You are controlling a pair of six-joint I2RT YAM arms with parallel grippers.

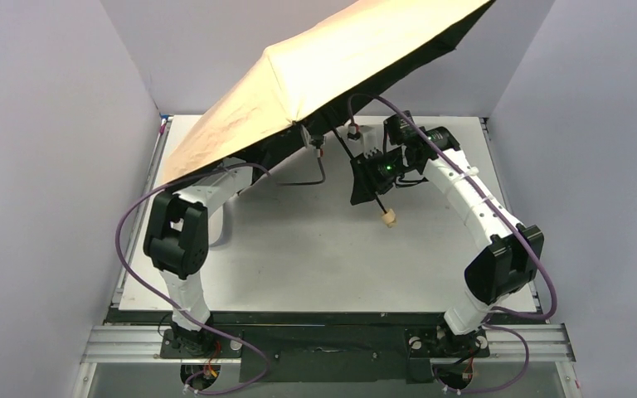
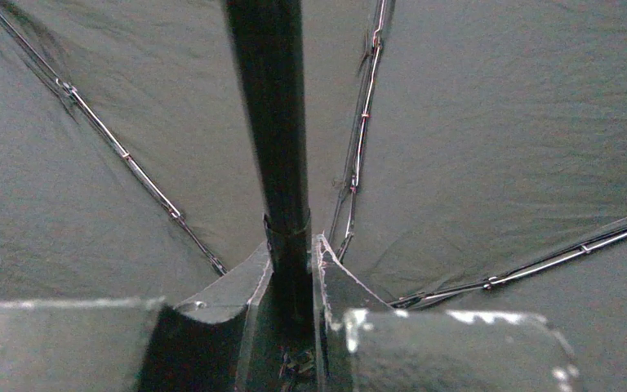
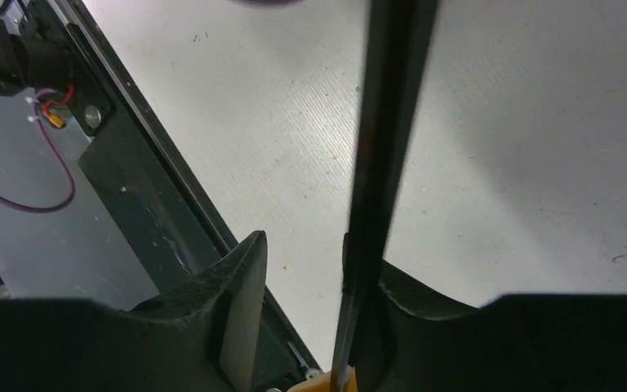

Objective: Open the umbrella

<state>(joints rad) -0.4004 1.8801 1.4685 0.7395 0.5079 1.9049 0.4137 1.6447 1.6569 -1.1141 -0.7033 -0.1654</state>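
The umbrella stands open, its tan canopy (image 1: pixel 315 75) tilted over the back left of the table. Its thin black shaft (image 1: pixel 357 166) slants down to the small tan knob handle (image 1: pixel 390 217). My left gripper is hidden under the canopy in the top view. In the left wrist view it (image 2: pixel 292 249) is shut on the shaft (image 2: pixel 273 122), with the black inner canopy (image 2: pixel 498 122) and ribs (image 2: pixel 122 151) behind. My right gripper (image 1: pixel 375 176) is open around the lower shaft. In the right wrist view (image 3: pixel 320 251) the shaft (image 3: pixel 388 122) lies against the right finger (image 3: pixel 412 306), and the knob (image 3: pixel 326 382) shows just below.
The white table (image 1: pixel 315 249) is walled by pale panels on the left, back and right. A black rail (image 1: pixel 323 319) runs along the near edge. Purple cables loop off both arms. A white camera mount sits beside the right gripper.
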